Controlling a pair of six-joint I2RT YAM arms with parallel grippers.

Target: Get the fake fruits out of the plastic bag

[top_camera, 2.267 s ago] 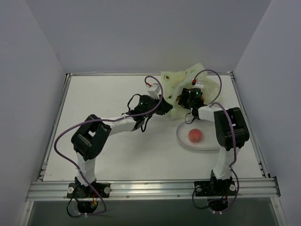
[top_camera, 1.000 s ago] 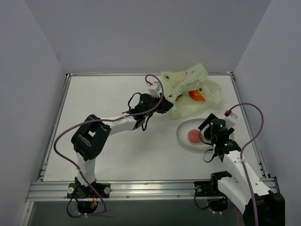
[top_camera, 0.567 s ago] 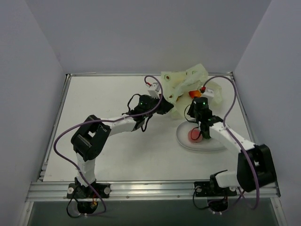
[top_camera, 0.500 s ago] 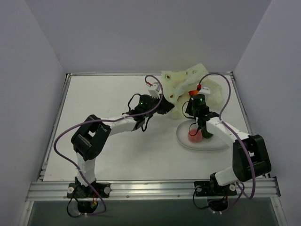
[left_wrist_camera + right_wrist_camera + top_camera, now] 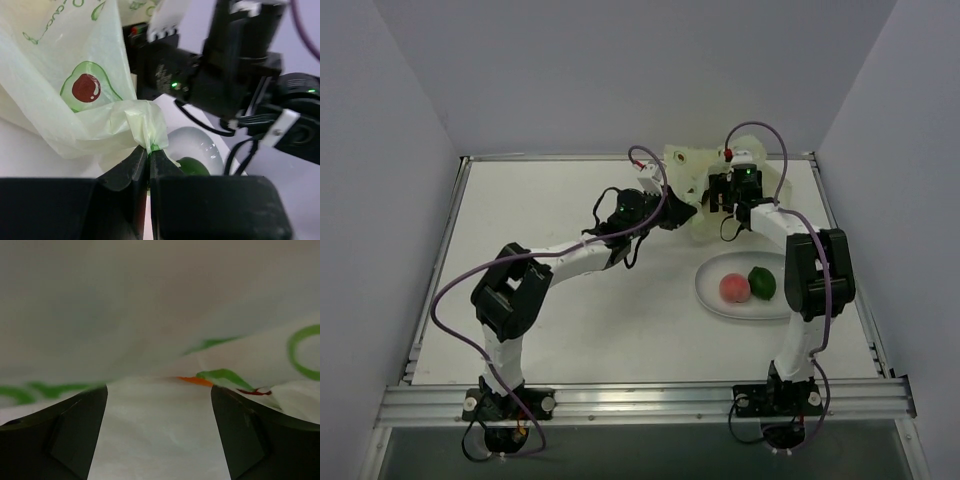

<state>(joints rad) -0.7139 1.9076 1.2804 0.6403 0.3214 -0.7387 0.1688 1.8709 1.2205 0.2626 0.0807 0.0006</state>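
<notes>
The pale yellow-green plastic bag (image 5: 692,180) with avocado prints lies at the back of the table. My left gripper (image 5: 672,215) is shut on a fold of the bag's edge (image 5: 145,122) and holds it up. My right gripper (image 5: 723,192) is open, pushed into the bag's mouth; its view shows bag film (image 5: 150,305) all round and a sliver of an orange fruit (image 5: 196,381). A pink peach (image 5: 735,288) and a green oval fruit (image 5: 762,282) lie on the oval grey plate (image 5: 712,296). The green fruit also shows in the left wrist view (image 5: 191,166). The other fruits are hidden.
The plate sits just in front of the bag, right of centre. Grey walls close the table at the back and both sides. A metal rail (image 5: 640,400) runs along the near edge by the arm bases.
My right gripper went from the bag to the plate, left the green fruit beside the peach, and is back in the bag's mouth. My left gripper kept its hold, shifting slightly.
</notes>
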